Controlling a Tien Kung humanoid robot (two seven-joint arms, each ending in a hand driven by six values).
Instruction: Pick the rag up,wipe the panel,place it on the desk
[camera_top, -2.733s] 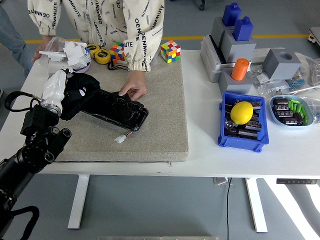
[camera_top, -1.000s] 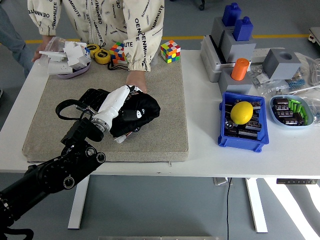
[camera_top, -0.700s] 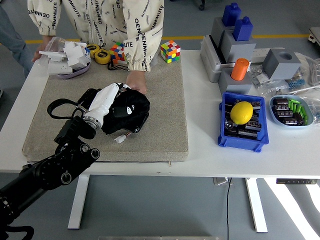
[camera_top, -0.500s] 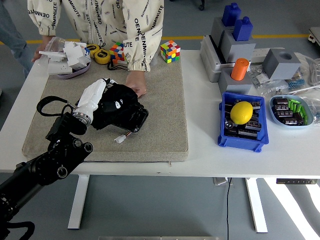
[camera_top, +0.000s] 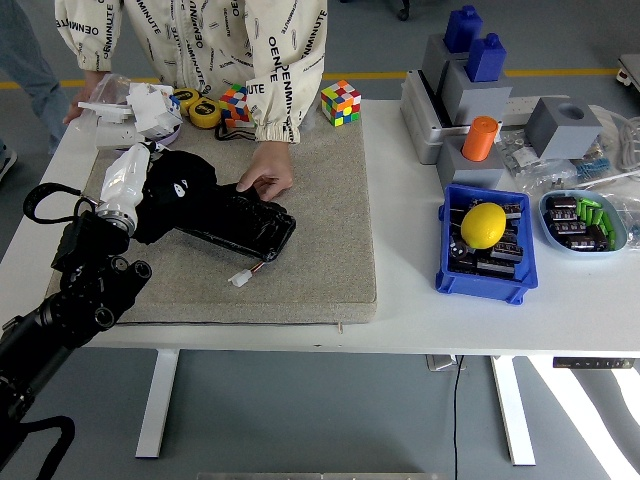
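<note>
The left hand (camera_top: 128, 180) clutched the black rag (camera_top: 178, 185), soft and light, bunched against the panel (camera_top: 245, 222) beside it.

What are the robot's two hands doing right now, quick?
Left hand: closed on the crumpled black cloth rag, pressed at the left end of the glossy black rectangular panel.
Right hand: not in view.

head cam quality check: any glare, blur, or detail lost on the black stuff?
Head view: sharp and evenly lit, with no motion blur on the left hand. The black rag and the black panel merge, so their boundary is hard to trace; small glints show on the panel. A bright sunlit patch falls on the floor at lower right. No obvious distortion.
</note>
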